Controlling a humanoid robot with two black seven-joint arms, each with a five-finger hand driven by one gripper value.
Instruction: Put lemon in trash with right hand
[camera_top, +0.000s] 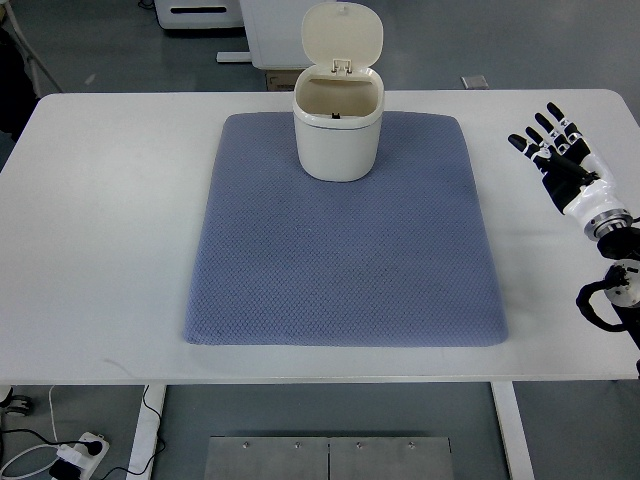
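A cream trash bin (338, 135) stands upright at the far middle of the blue-grey mat (345, 260), with its lid flipped up and open. Its inside looks mostly bare; I see no lemon anywhere in the view. My right hand (548, 140) is over the white table to the right of the mat, fingers spread and holding nothing. Its arm comes in from the right edge. My left arm does not show.
The white table (100, 220) carries the mat and bin. Beyond its far edge are white furniture and a cardboard box (278, 80). A power strip (75, 455) with cables lies on the floor at the lower left.
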